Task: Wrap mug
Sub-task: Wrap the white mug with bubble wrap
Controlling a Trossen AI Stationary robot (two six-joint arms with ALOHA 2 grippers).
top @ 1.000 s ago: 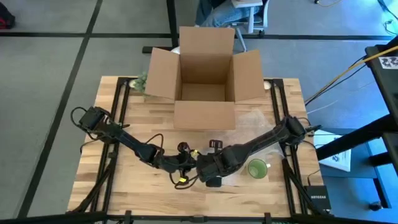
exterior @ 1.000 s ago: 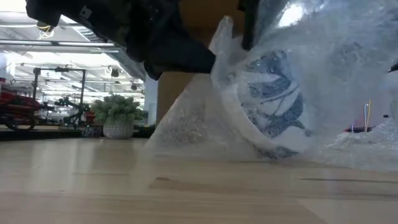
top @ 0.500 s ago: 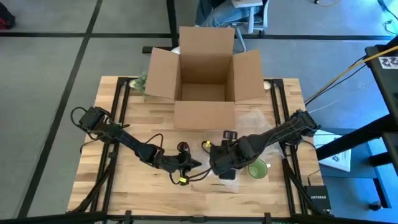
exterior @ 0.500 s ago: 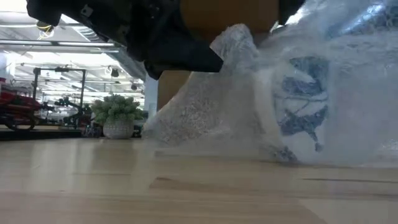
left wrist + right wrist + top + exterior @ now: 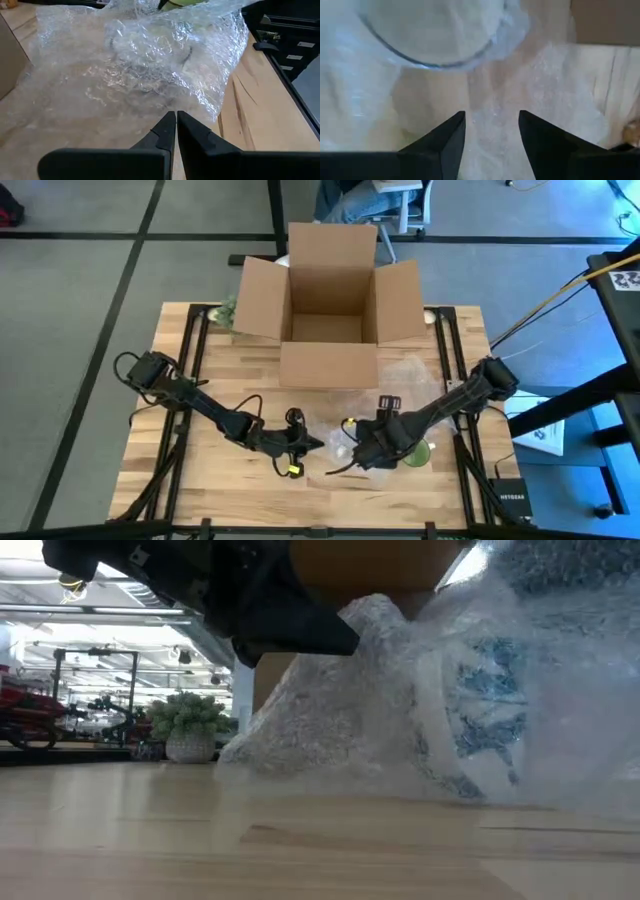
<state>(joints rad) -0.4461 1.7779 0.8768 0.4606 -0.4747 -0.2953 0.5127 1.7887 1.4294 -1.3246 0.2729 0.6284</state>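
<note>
Left gripper sits low over the wooden surface, near its front middle; in the left wrist view its jaws are pressed together, tips nearly touching, pinching nothing that can be seen, with the edge of the bubble wrap just ahead of them. Right gripper is close beside it, tips facing the left gripper's; in the right wrist view its jaws stand spread, with wrap lying on the surface between and beyond them. The mug, white with a blue pattern, lies tilted on its side under the wrap, resting on the surface just ahead of the right jaws; its round rim shows through the film in the right wrist view. The low view shows the wrap draped loosely over the mug and trailing down to the wood toward the left gripper's dark body. A green cup-like object sits on the surface beside the right arm, on the far side from the left gripper. An open cardboard box stands well behind both jaws at the back of the surface. A small potted plant sits beyond, off to the left arm's side.
</note>
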